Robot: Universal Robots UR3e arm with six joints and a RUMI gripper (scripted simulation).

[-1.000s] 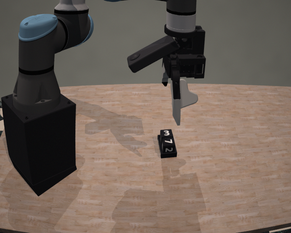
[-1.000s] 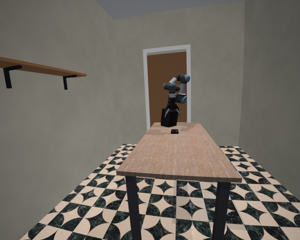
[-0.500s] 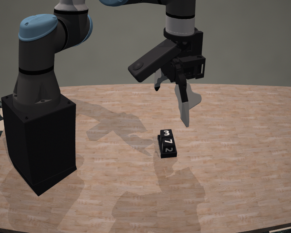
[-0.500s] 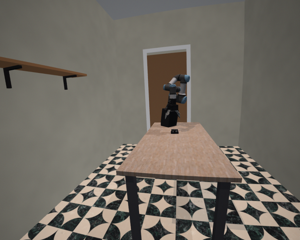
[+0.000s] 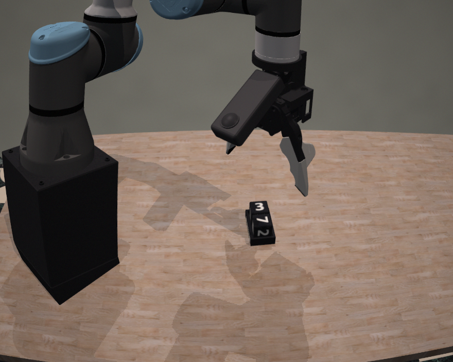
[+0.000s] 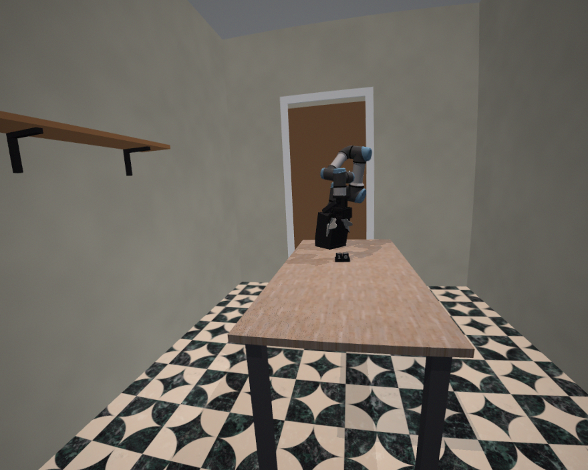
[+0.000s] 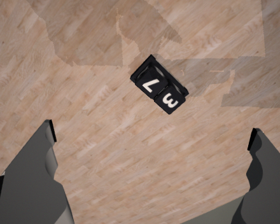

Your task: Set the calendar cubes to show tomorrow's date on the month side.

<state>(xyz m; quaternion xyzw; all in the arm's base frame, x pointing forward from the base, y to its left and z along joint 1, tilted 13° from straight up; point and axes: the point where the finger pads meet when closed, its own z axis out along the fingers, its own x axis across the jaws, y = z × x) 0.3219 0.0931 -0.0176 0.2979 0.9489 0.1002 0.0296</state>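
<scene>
So the hand [image 5: 266, 174] [image 6: 338, 231] [image 7: 151, 125] was wide apart with nothing between its fingertips, up above the tabletop [image 5: 359, 264] [image 6: 357, 304] [image 7: 133, 178] and not touching the calendar. The little black tray [image 5: 262, 240] [image 6: 342, 260] [image 7: 140, 67] was on the tabletop, out in front of the black pedestal [image 5: 81, 234] [image 6: 321, 238], with both cubes in it side by side. From the exterior view the side facing that camera read 1 on the left and 0 on the right, and both looked upright to me. Couldn't tell if that was the side with the month's name, the lettering was way too small or hidden.

On the upward faces, one cube [image 5: 261, 220] [image 6: 339, 256] [image 7: 151, 85] had a 7 and the other cube [image 5: 259, 207] [image 6: 345, 256] [image 7: 169, 100] had a 3. The 7 one also had a 2 on its end face, lying on its side in the top view. In the wrist view the tray sat at a slant, beyond the fingertips and between them left to right, so the hand wasn't around it. Its shadow fell on the wood nearby. The chunky dark camera [image 5: 247, 107] stuck out at an angle from the wrist. Behind the arm [image 5: 278, 20] [image 6: 359, 171] there was a brown door [image 6: 319, 132] in a pale frame.
</scene>
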